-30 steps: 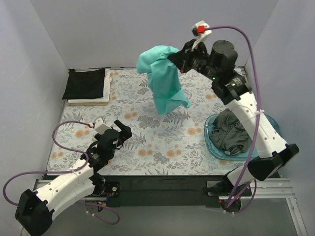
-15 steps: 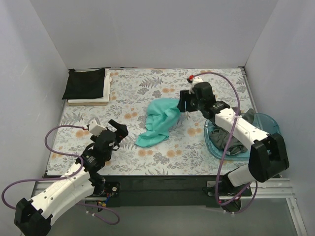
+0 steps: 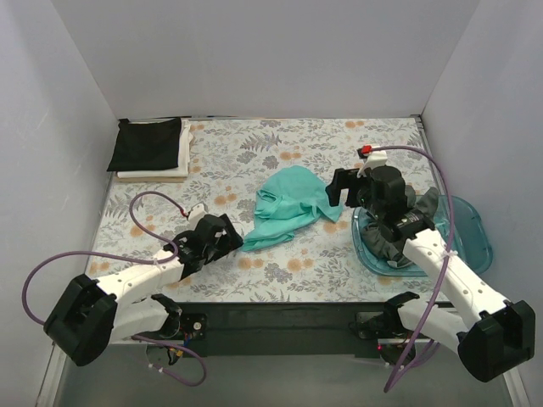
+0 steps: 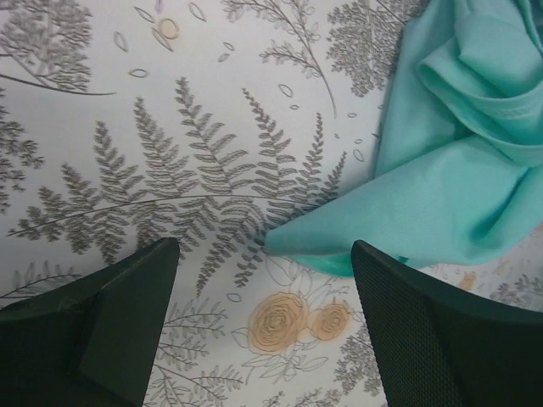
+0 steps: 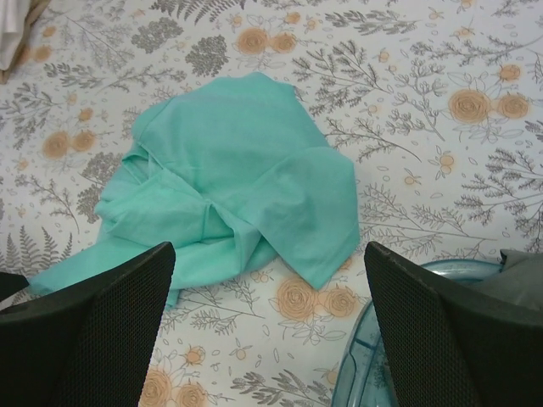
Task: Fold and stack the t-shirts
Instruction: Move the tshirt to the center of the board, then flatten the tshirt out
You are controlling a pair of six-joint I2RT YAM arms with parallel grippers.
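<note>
Well, the teal t-shirt (image 3: 288,208) lies crumpled in the middle of the surface (image 3: 339,144). It looks soft, light and floppy. The left end effector (image 3: 229,236) and right end effector (image 3: 338,190) are both wide open, holding nothing. The pointed corner by the left one seems a good place to pinch.

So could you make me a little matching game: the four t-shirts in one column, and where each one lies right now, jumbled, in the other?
Things
1. teal t-shirt
2. dark grey t-shirt
3. black t-shirt
4. white t-shirt

Places
A. folded, underneath another shirt, far left corner
B. crumpled on the floral tablecloth, mid-table
C. bunched in the blue plastic tray
D. folded, on top of another shirt, far left corner

Pairs: 1-B, 2-C, 3-D, 4-A
</note>
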